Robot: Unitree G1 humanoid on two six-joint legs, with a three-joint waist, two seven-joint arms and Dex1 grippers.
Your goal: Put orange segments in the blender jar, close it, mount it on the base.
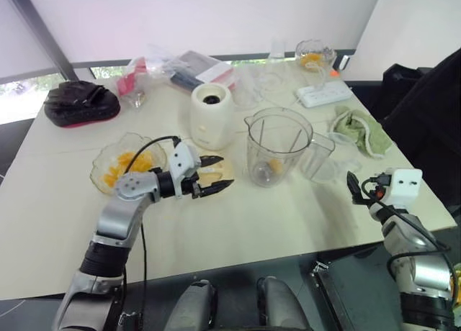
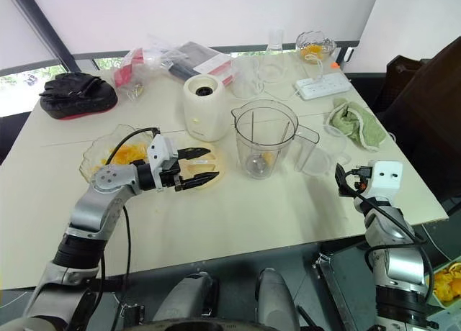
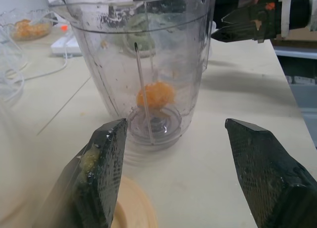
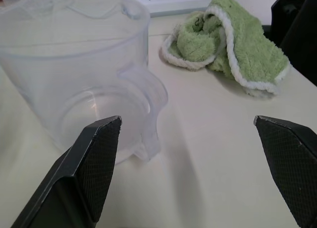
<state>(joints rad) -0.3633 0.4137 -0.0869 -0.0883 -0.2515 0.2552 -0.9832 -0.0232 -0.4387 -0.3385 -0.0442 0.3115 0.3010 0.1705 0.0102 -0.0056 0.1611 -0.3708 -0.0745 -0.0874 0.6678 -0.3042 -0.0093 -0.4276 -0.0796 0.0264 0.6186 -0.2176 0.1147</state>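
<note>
The clear blender jar [image 1: 277, 140] stands upright and lidless mid-table, with one orange segment [image 3: 155, 94] at its bottom. Behind it to the left is the cream blender base [image 1: 211, 115]. A glass bowl of orange segments [image 1: 128, 165] sits at the left. My left gripper [image 1: 225, 171] is open and empty, hovering over a cream round lid [image 1: 216, 174] and pointing at the jar from a short distance away. My right gripper [image 1: 353, 187] is open and empty near the table's right edge, facing a clear handled jug [image 4: 74, 64].
A green towel [image 1: 360, 129] lies right of the jug. At the back are a white power strip [image 1: 324, 93], a second glass bowl with orange [image 1: 313, 56], plastic bags [image 1: 180, 68] and a black bag [image 1: 81, 101] at far left. Bare tabletop [image 1: 274, 216] lies along the front.
</note>
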